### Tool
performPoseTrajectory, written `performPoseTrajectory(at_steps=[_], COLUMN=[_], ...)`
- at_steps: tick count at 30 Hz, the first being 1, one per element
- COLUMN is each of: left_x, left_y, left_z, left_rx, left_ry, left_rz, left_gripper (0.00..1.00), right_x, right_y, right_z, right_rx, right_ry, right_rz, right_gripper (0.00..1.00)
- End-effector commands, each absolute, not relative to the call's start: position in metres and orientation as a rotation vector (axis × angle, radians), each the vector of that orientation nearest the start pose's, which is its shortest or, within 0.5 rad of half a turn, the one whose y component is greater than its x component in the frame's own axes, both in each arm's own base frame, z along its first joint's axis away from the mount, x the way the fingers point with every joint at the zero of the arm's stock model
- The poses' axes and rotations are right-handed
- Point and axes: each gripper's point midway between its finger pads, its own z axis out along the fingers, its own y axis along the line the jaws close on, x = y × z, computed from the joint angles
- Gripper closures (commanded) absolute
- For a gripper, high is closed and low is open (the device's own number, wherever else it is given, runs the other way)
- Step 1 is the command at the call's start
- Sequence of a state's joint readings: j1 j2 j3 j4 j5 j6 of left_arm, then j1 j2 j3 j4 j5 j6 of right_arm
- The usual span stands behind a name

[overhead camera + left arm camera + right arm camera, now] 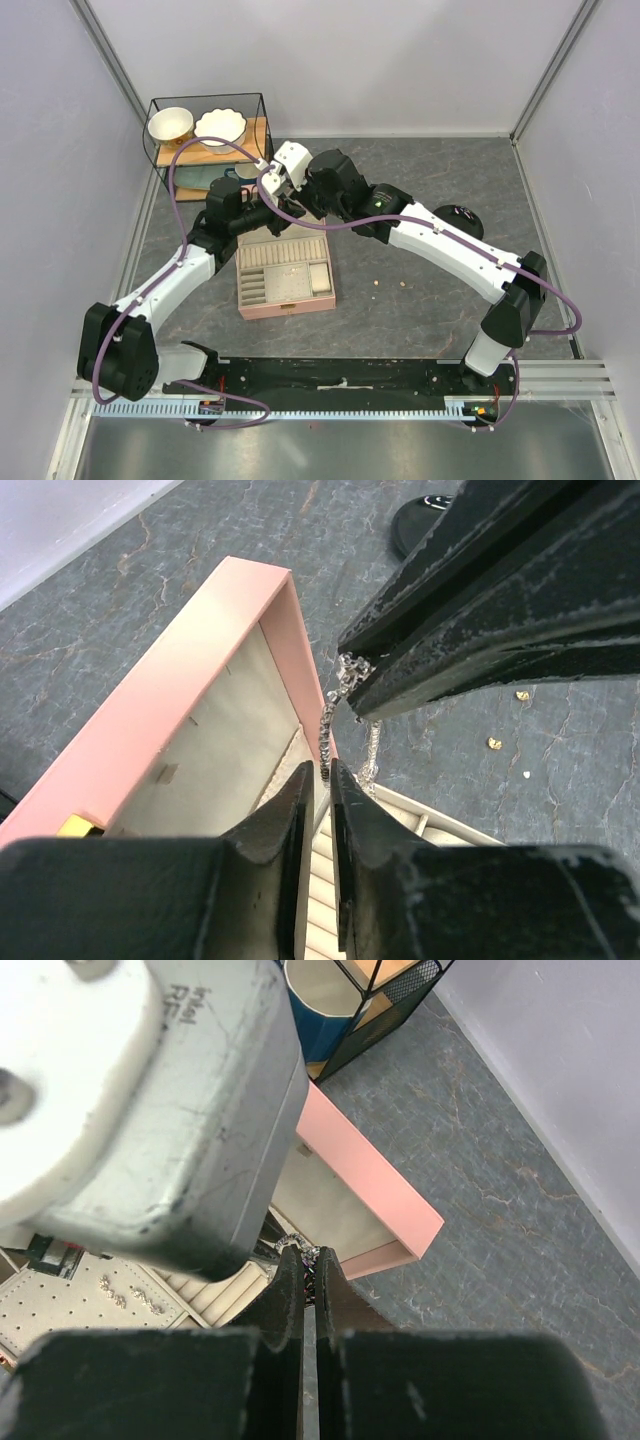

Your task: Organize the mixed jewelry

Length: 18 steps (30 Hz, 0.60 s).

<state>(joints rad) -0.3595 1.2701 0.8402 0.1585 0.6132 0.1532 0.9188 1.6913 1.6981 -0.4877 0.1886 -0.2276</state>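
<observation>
A thin silvery chain [328, 720] hangs in the air over the pink box [285, 277]. My right gripper [311, 1256] is shut on the chain's upper part, and its dark fingers [480, 610] fill the upper right of the left wrist view. Below them, my left gripper [322, 771] has closed to a narrow slit on the chain's lower end. A second strand [372, 748] dangles beside it. Small pale gold pieces [494, 743] lie on the grey table to the right of the box, also seen as gold pieces [375, 291] from above.
The box's lid [372, 1188] stands open behind its cream compartments. A pair of earrings [130, 1296] sits on a cream pad. A black round stand [462, 217] is at the right. A wire rack [158, 140] with bowls stands at the back left, with a blue cup [318, 995] on its lower shelf.
</observation>
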Motion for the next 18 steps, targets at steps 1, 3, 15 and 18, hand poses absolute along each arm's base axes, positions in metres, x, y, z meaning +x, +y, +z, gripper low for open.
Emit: performPoseTrajectory(at_steps=[1,3,15,18], left_x=[0.334,0.334,0.335,0.338], left_y=[-0.232,-0.232,-0.223,-0.215], left_z=[0.228,0.227,0.23,0.233], left_rx=[0.874,0.875,0.861,0.846], left_ry=[1.586,1.587,1.59,1.59], left_rz=[-0.733,-0.733,-0.672,-0.625], left_gripper=[0.83,0.88,0.98,0.98], right_x=[0.331,0.332,0.334,0.337], right_y=[0.365,0.365,0.358,0.354], right_z=[0.333,0.331,0.324,0.32], right_rx=[-0.933,-0.936,-0.932,-0.925], right_ry=[1.709,1.713,1.72,1.726], right_rz=[0.288,0.284,0.249,0.228], right_gripper=[1.0,1.0,1.0,1.0])
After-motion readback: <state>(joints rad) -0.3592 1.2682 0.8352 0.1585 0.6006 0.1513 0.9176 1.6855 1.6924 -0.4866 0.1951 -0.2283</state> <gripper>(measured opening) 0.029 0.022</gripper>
